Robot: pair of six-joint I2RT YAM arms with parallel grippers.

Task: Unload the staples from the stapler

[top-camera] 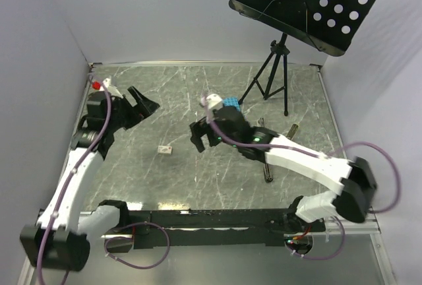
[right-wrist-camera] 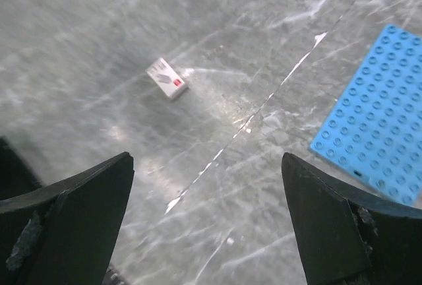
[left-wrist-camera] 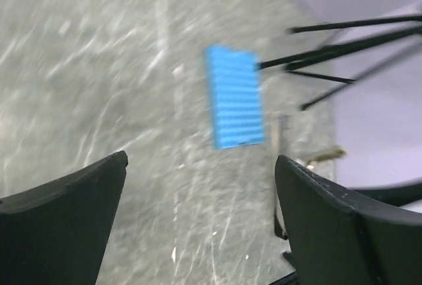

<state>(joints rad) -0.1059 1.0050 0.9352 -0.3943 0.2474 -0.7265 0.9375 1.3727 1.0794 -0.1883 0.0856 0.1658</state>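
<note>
Your stapler [top-camera: 268, 171] lies on the table [top-camera: 178, 87] to the near right of the blue plate [top-camera: 231, 102]. It is a slim black bar with one end pointing toward the arm bases. Your right arm [top-camera: 297, 159] crosses over its middle, so from above you see only its two ends. Neither gripper touches it.

Your right gripper [top-camera: 198, 136] hangs just beside the plate, on its near left. Its jaws are spread wide with nothing between them. In its wrist view both black fingers [right-wrist-camera: 79, 219] frame bare table, and the plate's studded corner shows by the right-hand one.

Your left gripper [top-camera: 146, 103] is well to the left of the plate and far from the stapler. Its jaws are also spread wide and hold nothing. Its wrist view is blurred by motion. You can make out the plate ahead between the fingers [left-wrist-camera: 66, 219], and a thin greyish strip just to the right of the plate. The blur keeps you from telling what that strip is.

A small white box [top-camera: 165, 149] with a red mark lies flat to the near left of the plate. It sits between the two grippers and apart from both.

A black tripod [top-camera: 271, 74] stands just behind and to the right of the plate, and it carries a black board [top-camera: 310, 1] dotted with white circles. A small dark piece [top-camera: 292, 128] lies to the right of the plate, near one tripod foot.
</note>
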